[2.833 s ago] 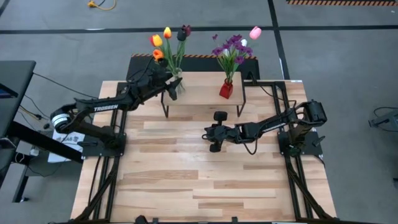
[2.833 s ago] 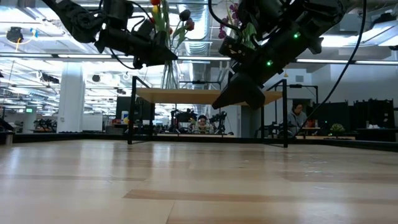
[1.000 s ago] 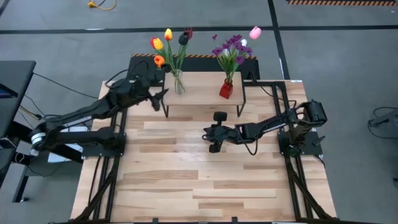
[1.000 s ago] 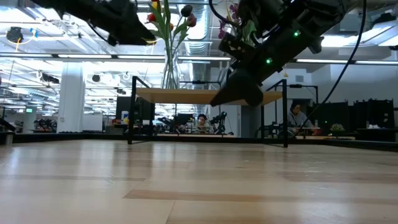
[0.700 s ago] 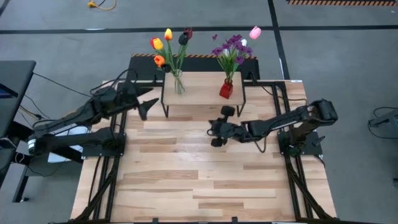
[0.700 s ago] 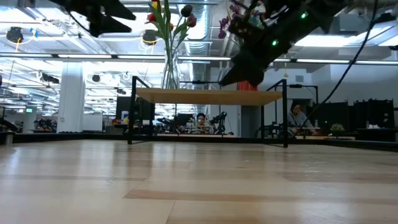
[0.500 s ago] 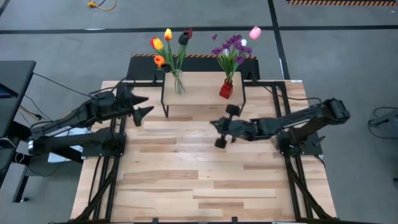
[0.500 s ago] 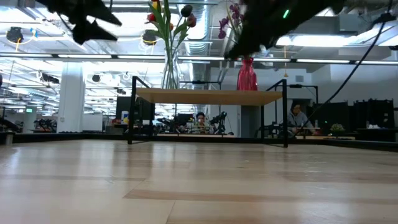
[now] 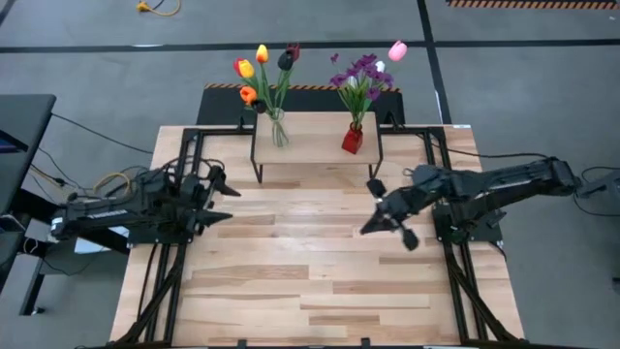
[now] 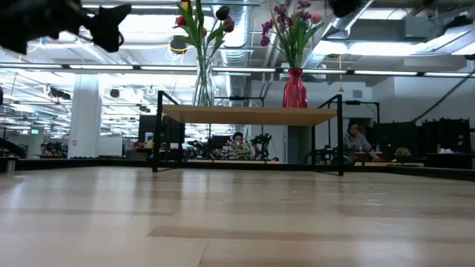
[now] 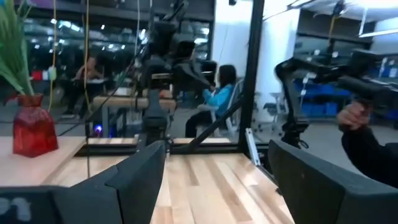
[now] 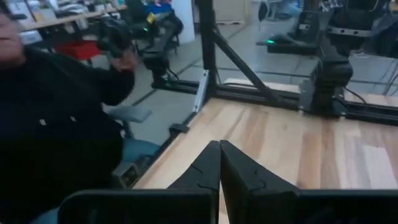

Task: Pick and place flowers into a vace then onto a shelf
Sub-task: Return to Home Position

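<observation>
Two vases (image 9: pixel 353 142) on shelf (image 9: pixel 315 143), person (image 10: pixel 355 139) — low view

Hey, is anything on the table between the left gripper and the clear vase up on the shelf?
Nothing visible does. The left gripper hangs open over bare wood to the left of the shelf. The clear vase stands on the shelf's left end, and the table between them holds no object.

Robotics lab; staffed workbenches (image 10: pixel 239 151) behind
</observation>
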### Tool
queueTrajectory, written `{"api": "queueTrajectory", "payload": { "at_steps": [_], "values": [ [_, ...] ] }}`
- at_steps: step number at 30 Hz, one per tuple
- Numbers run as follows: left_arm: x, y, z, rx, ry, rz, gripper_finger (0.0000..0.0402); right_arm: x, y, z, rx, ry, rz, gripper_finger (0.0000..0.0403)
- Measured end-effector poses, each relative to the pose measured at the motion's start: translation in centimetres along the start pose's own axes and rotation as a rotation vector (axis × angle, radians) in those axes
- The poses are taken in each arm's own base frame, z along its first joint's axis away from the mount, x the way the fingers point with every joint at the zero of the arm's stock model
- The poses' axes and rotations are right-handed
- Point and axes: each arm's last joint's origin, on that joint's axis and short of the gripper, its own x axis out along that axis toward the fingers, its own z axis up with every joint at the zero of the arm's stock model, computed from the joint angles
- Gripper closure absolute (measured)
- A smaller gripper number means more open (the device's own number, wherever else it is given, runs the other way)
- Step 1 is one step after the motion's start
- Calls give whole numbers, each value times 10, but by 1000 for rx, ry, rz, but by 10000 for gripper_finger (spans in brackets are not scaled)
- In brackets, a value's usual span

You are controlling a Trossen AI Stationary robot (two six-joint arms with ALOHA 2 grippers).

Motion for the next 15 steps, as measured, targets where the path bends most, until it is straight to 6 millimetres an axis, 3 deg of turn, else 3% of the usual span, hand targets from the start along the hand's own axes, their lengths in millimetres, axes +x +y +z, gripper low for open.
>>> {"api": "queueTrajectory", "payload": {
  "at_steps": [8, 15],
  "values": [
    [-17, -4, -30, 15, -46, -18, 126, -49, 30, -45, 3, -132, 33, 403],
    [-23, -5, -45, 32, -67, -21, 126, -68, 33, -102, -6, -289, -107, 403]
  ]
}}
